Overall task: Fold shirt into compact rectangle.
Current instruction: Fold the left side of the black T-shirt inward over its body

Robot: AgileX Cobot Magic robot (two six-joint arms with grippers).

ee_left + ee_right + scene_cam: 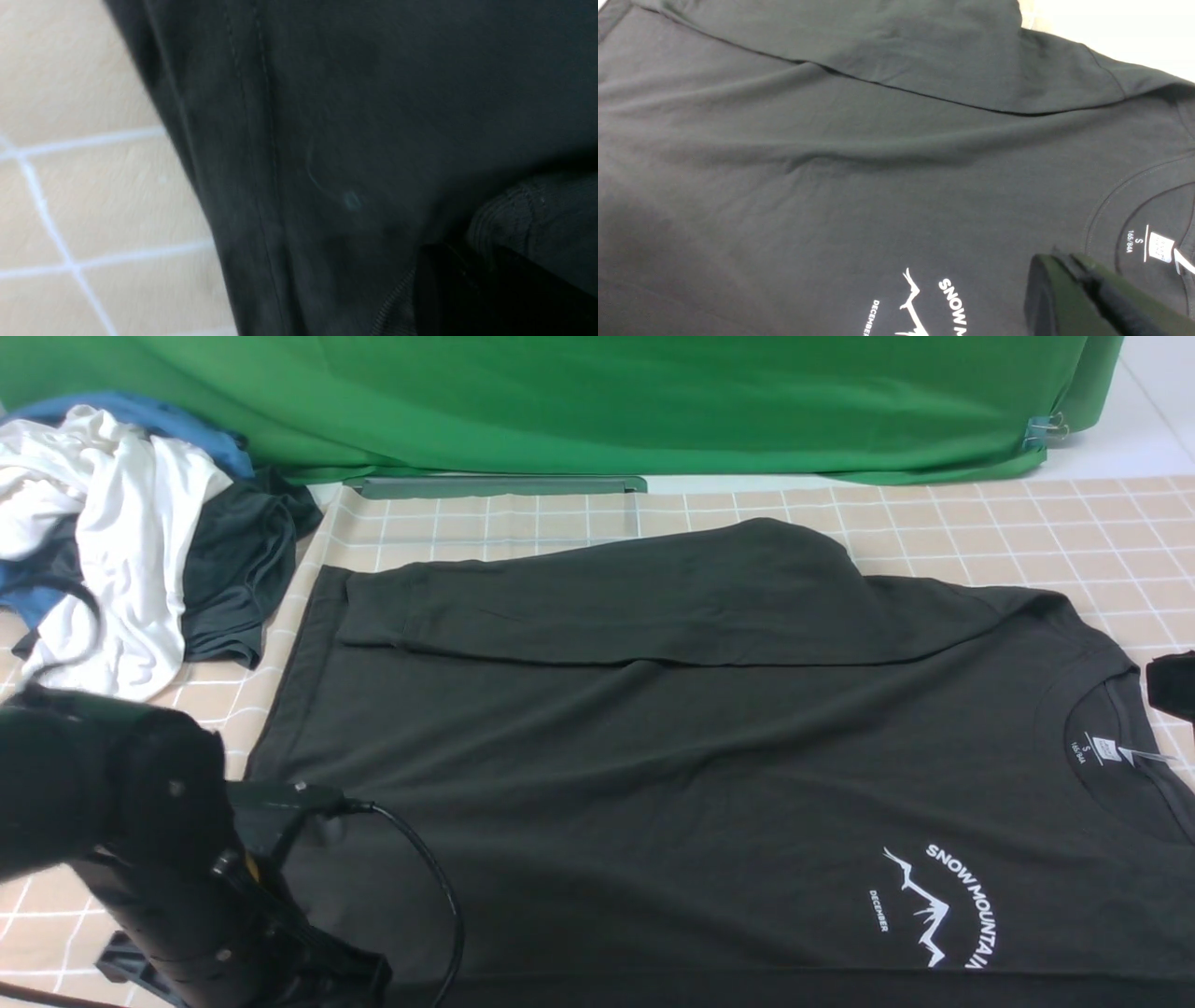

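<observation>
Shirt point(653, 803) lay with one sleeve point(597, 607) folded across it. We had our left end effector point(467, 261) pinched on black fabric, our right end effector point(1057, 261) closed.

Front camera looking forward, wrist cameras close above, left seemingly nearest

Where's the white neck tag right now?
In the front view, the neck tag lies at the right, inside the shirt's collar, beyond the chest print.
</observation>
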